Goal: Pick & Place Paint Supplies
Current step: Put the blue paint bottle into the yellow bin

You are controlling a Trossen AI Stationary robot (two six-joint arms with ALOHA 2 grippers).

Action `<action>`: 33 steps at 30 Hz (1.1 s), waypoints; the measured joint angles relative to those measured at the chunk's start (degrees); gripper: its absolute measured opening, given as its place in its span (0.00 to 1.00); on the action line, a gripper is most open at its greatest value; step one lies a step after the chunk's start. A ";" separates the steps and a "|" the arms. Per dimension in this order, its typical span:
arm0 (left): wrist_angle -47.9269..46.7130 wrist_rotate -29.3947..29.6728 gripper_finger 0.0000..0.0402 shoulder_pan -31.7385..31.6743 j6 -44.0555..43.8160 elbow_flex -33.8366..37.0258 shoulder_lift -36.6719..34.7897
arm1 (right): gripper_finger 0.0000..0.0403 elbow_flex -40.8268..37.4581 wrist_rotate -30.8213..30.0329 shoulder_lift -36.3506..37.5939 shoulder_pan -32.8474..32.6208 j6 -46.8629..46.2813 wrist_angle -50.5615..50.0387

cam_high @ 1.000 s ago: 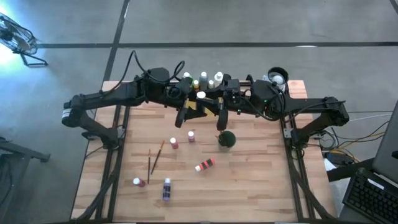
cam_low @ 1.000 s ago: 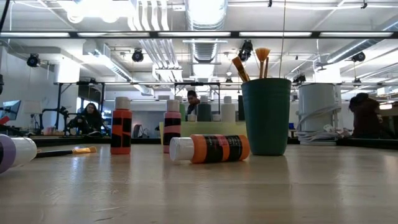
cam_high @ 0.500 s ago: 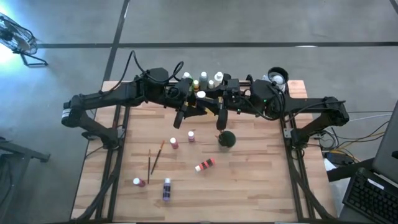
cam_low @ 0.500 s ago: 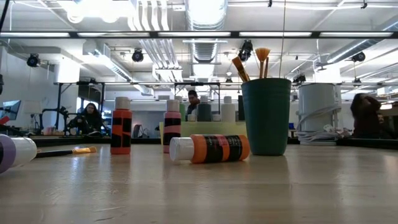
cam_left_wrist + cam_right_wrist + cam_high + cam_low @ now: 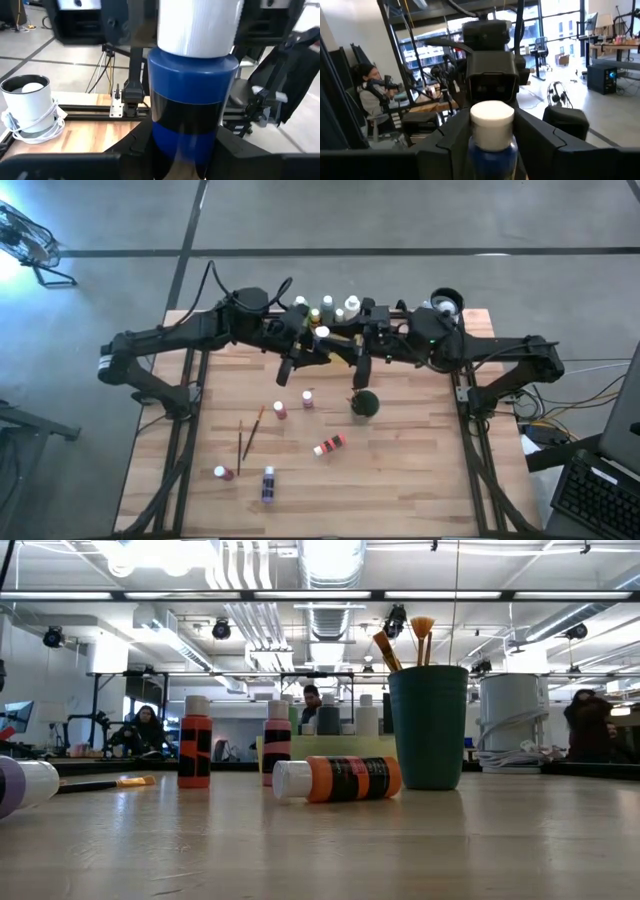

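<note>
Both grippers meet at upper centre of the high view, just below the row of bottles in the yellow tray (image 5: 335,313). The blue bottle (image 5: 192,107), white-capped and upright, sits between the fingers of the left gripper (image 5: 296,365), which appear closed on its body. The right gripper (image 5: 358,370) flanks the same bottle from the opposite side; whether it bears on it cannot be told. The bottle's long axis is vertical. The tray lies immediately beyond, toward the frame's top.

Blue bottle (image 5: 192,100), black band, white ribbed cap (image 5: 198,25).
</note>
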State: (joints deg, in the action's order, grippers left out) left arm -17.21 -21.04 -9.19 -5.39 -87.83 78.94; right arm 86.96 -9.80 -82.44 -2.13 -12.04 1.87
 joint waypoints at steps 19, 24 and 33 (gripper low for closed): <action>-1.64 -0.12 0.29 -0.02 -4.28 0.00 -0.06 | 0.33 0.09 -5.26 4.19 0.04 7.35 4.31; -3.78 -0.16 0.29 -0.02 -3.84 0.00 -0.05 | 0.32 6.03 -4.60 3.40 1.77 -3.90 -16.17; -19.61 -1.03 0.30 0.00 0.35 0.00 0.10 | 0.43 25.20 -0.87 -3.87 1.64 -9.93 -45.60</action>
State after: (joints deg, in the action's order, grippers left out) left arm -36.82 -22.08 -9.19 -5.04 -87.83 79.05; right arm 112.16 -10.68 -86.32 -0.49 -21.97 -43.73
